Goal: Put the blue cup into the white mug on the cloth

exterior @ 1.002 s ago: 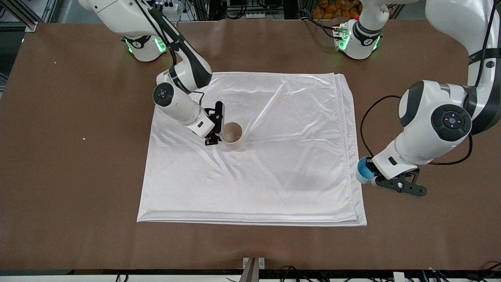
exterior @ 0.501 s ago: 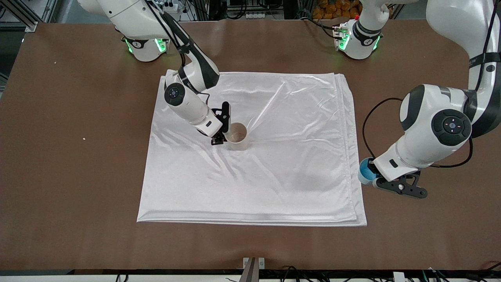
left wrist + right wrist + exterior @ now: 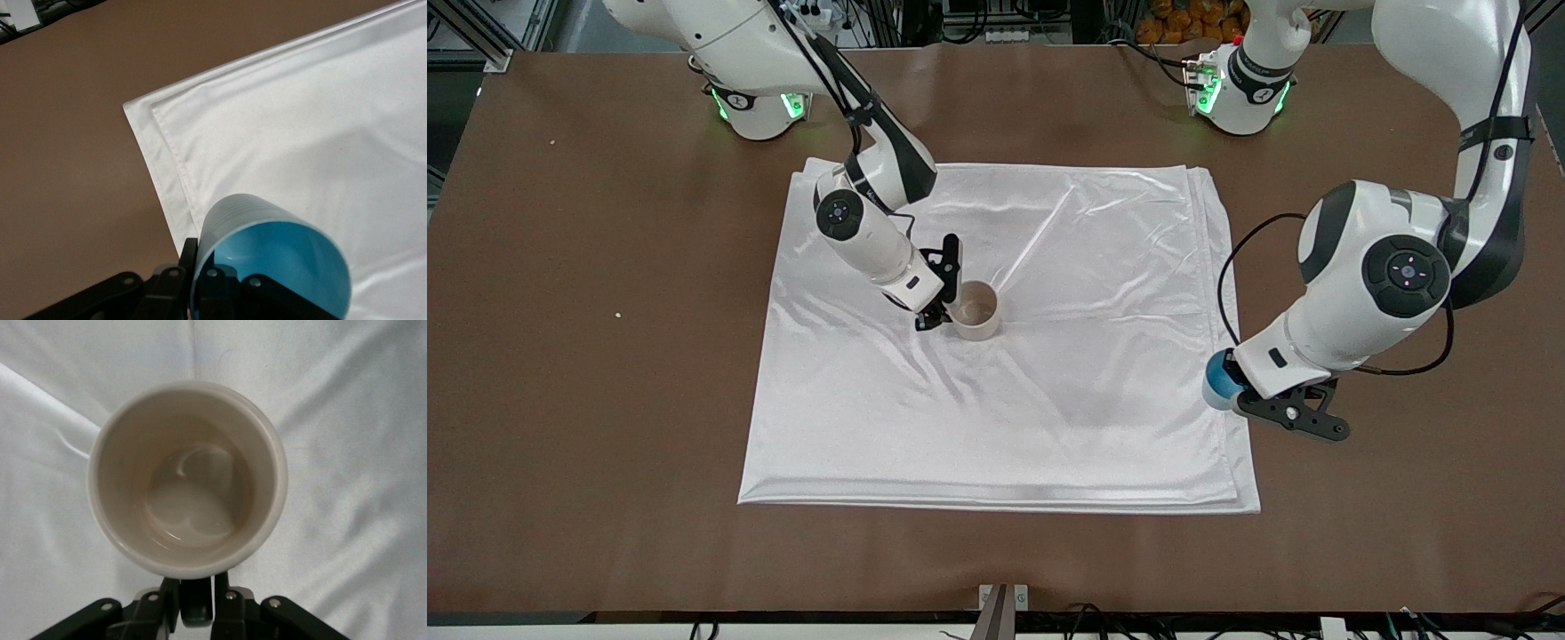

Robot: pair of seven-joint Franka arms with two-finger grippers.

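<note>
Two moves show in the front view: the left end effector point(image 3: 1240, 391), clamped on the cup point(image 3: 1216, 382), has carried it from over the bench to over the cloth's point(image 3: 1049, 418) edge — toward the mug point(image 3: 978, 311). The right end effector point(image 3: 941, 293) has slid the mug toward the left arm's end; whether its fingers have eased off the handle I cannot tell.

Left wrist view: cup point(image 3: 273, 260) tilted, mouth facing toward the wrist camera.

Right wrist view: mug point(image 3: 188, 479) upright, mouth up, handle between the fingers point(image 3: 168, 600).
</note>
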